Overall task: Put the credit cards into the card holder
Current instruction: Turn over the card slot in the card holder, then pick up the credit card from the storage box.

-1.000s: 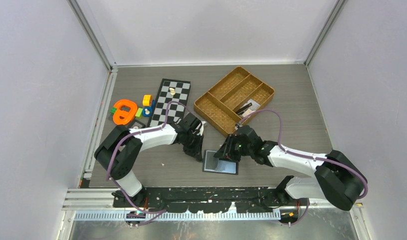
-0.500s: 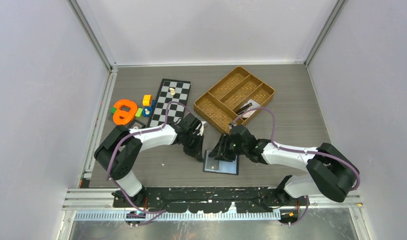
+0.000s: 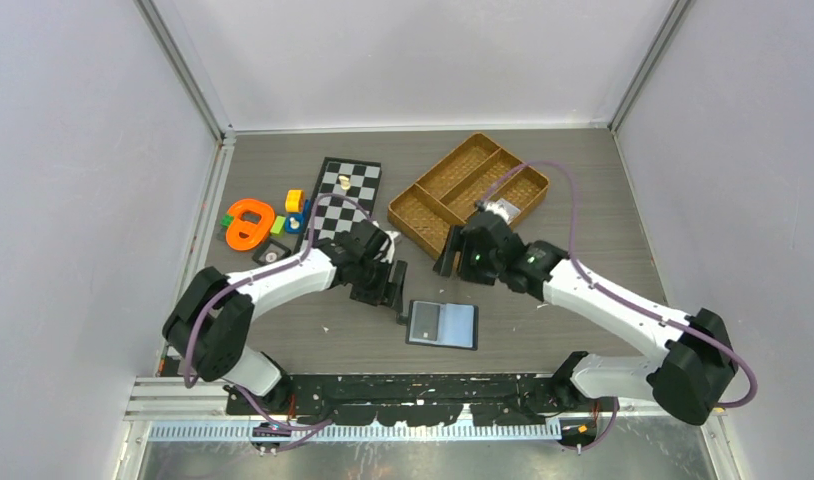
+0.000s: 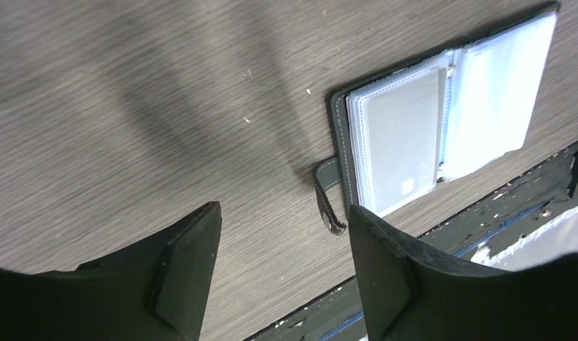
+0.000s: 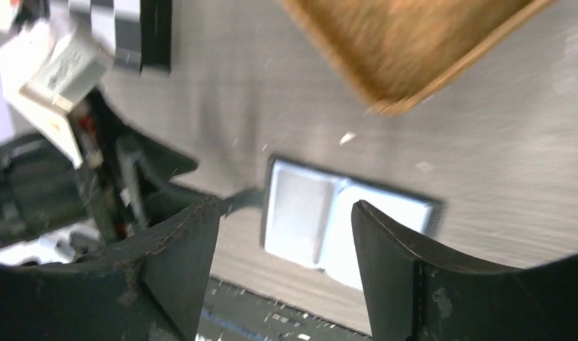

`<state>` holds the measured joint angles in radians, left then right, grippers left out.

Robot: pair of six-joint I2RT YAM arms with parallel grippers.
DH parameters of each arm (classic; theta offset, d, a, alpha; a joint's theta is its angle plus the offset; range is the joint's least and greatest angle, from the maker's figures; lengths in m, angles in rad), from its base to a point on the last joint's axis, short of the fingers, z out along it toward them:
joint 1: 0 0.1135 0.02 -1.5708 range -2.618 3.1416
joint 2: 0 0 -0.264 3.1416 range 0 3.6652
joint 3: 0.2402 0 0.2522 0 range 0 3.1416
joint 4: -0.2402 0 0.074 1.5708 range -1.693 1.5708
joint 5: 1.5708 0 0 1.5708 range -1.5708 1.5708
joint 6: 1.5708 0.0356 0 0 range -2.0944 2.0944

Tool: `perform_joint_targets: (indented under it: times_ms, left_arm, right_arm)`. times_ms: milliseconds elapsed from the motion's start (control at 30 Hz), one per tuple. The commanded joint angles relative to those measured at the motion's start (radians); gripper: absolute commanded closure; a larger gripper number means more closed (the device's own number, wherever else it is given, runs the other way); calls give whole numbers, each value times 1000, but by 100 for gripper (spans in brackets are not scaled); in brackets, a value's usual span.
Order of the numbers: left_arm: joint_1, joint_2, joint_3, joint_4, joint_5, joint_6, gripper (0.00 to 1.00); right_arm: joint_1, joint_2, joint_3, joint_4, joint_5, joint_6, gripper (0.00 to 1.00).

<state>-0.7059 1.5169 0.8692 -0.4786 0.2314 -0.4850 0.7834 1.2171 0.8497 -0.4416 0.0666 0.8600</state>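
The card holder (image 3: pixel 442 324) lies open and flat near the table's front edge, its clear pockets facing up. In the left wrist view a whitish-grey credit card (image 4: pixel 402 138) sits inside the card holder's (image 4: pixel 485 85) left pocket, and the snap strap (image 4: pixel 329 202) hangs off its left side. My left gripper (image 3: pixel 391 290) stands open just left of the holder, nothing between its fingers (image 4: pixel 187 270). My right gripper (image 3: pixel 451 262) is open and empty above and behind the holder (image 5: pixel 343 220), beside the tray. Something whitish, perhaps another card (image 3: pixel 501 209), shows in the tray, half hidden by the right wrist.
A brown woven divided tray (image 3: pixel 423 215) stands behind the right gripper. A chessboard (image 3: pixel 343 195) lies behind the left gripper, with an orange toy (image 3: pixel 249 222) and small coloured blocks (image 3: pixel 294 200) to its left. A black rail (image 3: pixel 423 385) runs along the table's front edge.
Both grippers have opened. The right gripper has lifted off the card holder and drawn back toward the tray. The left gripper has drawn slightly left, away from the holder's left edge.
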Motion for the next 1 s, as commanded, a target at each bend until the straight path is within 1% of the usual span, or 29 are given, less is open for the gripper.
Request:
perform_joint_targets:
  times_ms: [0, 100, 233, 333, 367, 467, 633, 833, 967]
  left_arm:
    - [39, -59, 95, -90, -46, 47, 30]
    - [51, -37, 203, -128, -49, 80, 28]
    - [51, 42, 413, -179, -38, 120, 28]
    - [52, 116, 535, -163, -15, 118, 29]
    - [52, 144, 571, -164, -3, 115, 29]
    - [51, 214, 648, -163, 26, 112, 30]
    - [58, 249, 686, -192, 28, 132, 30]
    - [98, 205, 619, -193, 34, 136, 30]
    - [132, 175, 573, -184, 44, 134, 30]
  right_arm:
    - [-139, -29, 170, -286, 207, -174, 25]
    - [-281, -33, 209, -296, 159, -227, 24]
    - [-455, -4, 246, -285, 97, -272, 23]
    - [-560, 31, 249, -225, 46, -283, 23]
    - [-592, 48, 249, -195, -2, -282, 24]
    - [-644, 109, 262, -101, -94, -271, 27]
    - [-654, 233, 327, -18, -133, -273, 39]
    - [-663, 372, 401, 26, -155, -279, 48]
    - [-664, 443, 449, 26, -155, -290, 51]
